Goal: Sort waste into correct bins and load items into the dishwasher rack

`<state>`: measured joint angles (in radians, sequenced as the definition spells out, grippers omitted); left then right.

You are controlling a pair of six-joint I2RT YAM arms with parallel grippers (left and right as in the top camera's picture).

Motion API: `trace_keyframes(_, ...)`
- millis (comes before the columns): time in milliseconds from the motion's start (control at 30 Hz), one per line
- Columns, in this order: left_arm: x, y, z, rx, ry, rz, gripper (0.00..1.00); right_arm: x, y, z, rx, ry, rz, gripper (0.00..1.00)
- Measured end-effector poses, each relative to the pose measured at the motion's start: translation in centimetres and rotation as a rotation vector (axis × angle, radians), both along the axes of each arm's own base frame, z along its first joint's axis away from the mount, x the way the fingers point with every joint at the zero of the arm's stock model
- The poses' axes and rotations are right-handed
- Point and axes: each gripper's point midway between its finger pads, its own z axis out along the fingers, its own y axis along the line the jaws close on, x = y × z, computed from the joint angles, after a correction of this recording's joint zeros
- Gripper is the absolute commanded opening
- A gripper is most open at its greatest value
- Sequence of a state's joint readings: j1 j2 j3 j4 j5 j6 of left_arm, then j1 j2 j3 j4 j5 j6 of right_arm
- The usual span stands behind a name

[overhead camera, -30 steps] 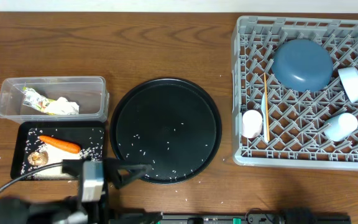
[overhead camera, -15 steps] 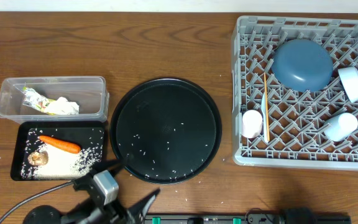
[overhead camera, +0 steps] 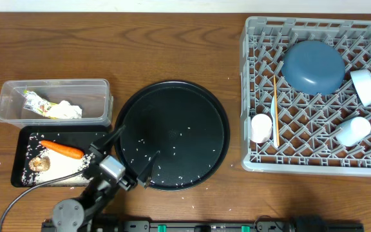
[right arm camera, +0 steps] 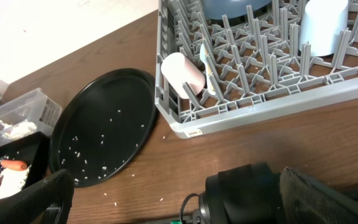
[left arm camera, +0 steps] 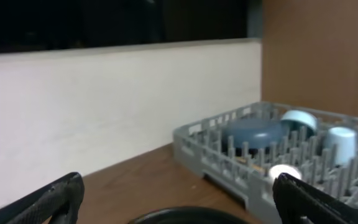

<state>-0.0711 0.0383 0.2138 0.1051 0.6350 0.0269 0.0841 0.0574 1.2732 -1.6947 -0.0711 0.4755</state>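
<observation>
The grey rack (overhead camera: pixel 314 162) at the right holds a dark-blue bowl (overhead camera: pixel 313 66), a pink cup (overhead camera: pixel 261 127), a light blue cup (overhead camera: pixel 353 131), a white bowl (overhead camera: pixel 366 87), a spoon (overhead camera: pixel 272 111) and a chopstick (overhead camera: pixel 276 116). A clear tub (overhead camera: pixel 8 106) at the left holds a wrapper (overhead camera: pixel 36 101) and crumpled paper (overhead camera: pixel 66 109). Below it, the flat black tray (overhead camera: pixel 18 164) carries a carrot (overhead camera: pixel 62 149), a brown lump (overhead camera: pixel 38 164) and rice (overhead camera: pixel 60 170). My left gripper (overhead camera: pixel 140 143) (left arm camera: pixel 179 202) is open and empty over the round tray's near-left rim. My right gripper (right arm camera: pixel 185 199) is open and empty, raised at the table's front.
A big round black tray (overhead camera: pixel 172 96) lies mid-table with scattered rice grains. A few grains (right arm camera: pixel 107 194) dot the wood in front of it. A black arm base (right arm camera: pixel 247 193) sits between my right fingers at the table's front edge.
My left gripper came down and away from the table's front edge, and now points up-right over the round tray. Nothing else moved.
</observation>
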Motion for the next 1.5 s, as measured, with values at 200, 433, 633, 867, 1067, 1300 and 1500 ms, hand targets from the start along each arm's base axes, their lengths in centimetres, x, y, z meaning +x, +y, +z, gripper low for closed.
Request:
trace_keyframes(200, 1.9, 0.8, -4.3, -0.014, 0.069, 0.079, 0.98, 0.0, 0.0, 0.0, 0.000, 0.000, 0.000, 0.99)
trace_keyframes(433, 3.7, 2.6, -9.5, -0.003, 0.209, 0.213, 0.98, 0.0, 0.0, 0.0, 0.000, 0.000, 0.000, 0.99)
trace_keyframes(633, 4.3, 4.6, -11.1, 0.007, 0.280, 0.341, 0.98, 0.0, 0.0, 0.0, 0.000, 0.000, 0.000, 0.99)
trace_keyframes(867, 4.9, 7.7, -11.5, 0.005, 0.297, 0.522, 0.98, 0.0, 0.0, 0.0, 0.000, 0.000, 0.000, 0.99)
trace_keyframes(1067, 5.0, 8.4, -11.5, 0.002, 0.295, 0.564, 0.98, 0.0, 0.0, 0.0, 0.000, 0.000, 0.000, 0.99)
trace_keyframes(1300, 5.0, 8.5, -11.5, 0.002, 0.295, 0.568, 0.98, 0.0, 0.0, 0.0, 0.000, 0.000, 0.000, 0.99)
trace_keyframes(1500, 5.0, 8.5, -11.5, 0.002, 0.295, 0.569, 0.98, 0.0, 0.0, 0.0, 0.000, 0.000, 0.000, 0.99)
